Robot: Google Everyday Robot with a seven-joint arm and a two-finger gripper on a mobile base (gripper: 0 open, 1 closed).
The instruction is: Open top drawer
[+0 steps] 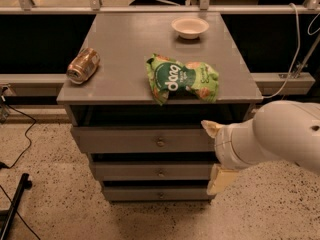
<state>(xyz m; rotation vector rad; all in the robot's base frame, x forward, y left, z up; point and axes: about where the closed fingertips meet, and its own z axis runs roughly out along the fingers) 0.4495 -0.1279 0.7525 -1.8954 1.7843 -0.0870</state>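
The top drawer [125, 141] is the widest grey front, just under the cabinet top, with a small round metal knob [160, 143] at its centre. A dark gap shows above its front. My gripper [214, 154] is at the right end of the drawer fronts, to the right of the knob and apart from it. Its two cream fingers [210, 128] stand spread, one level with the top drawer's upper edge and one down by the lower drawers. It holds nothing. The white arm [280, 136] comes in from the right and hides the drawers' right ends.
Two narrower drawers [150, 171] sit below. On the grey cabinet top [120, 39] lie a green chip bag [181, 78], a tipped can [83, 65] at the left and a white bowl [190, 27] at the back. Cables run over the speckled floor at the left.
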